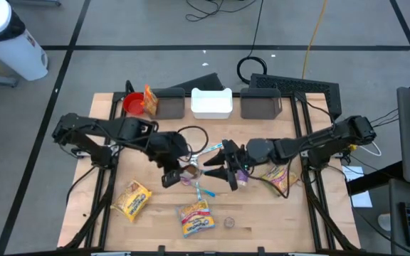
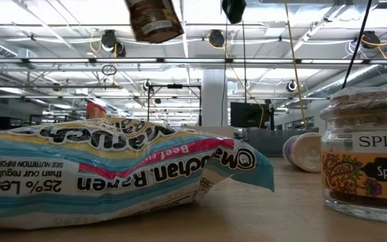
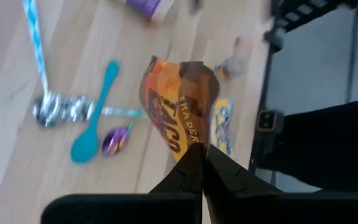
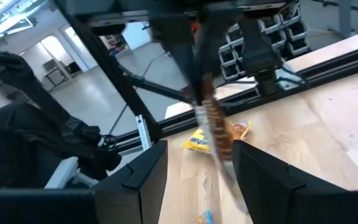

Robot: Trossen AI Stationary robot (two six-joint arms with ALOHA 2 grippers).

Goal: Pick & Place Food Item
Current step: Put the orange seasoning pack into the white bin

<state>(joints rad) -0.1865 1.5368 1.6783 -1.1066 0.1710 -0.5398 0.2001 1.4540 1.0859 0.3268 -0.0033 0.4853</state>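
Nearest, low view: a ramen pack [image 2: 113, 168] and a spice jar [image 2: 368, 168] are lying and standing on the table [image 2: 281, 215], untouched.
Task thing: an orange-brown snack packet [image 3: 179, 106] is hanging in the air above mid-table, over a teal spoon [image 3: 95, 118].
Left claw [image 3: 199, 149]: it is pinching one edge of the packet, fingers clenched tight.
Right claw [image 4: 199, 149]: it is straddling the packet edge-on, fingers parted, apparently not touching it.
Handling: the packet is looking light, thin, floppy and probably slick, with crushable contents.
Where to grip: pinching a sealed edge or corner is looking safer than squeezing the belly.
Farthest: a white bin [image 1: 211, 103] is sitting at the table's far edge.
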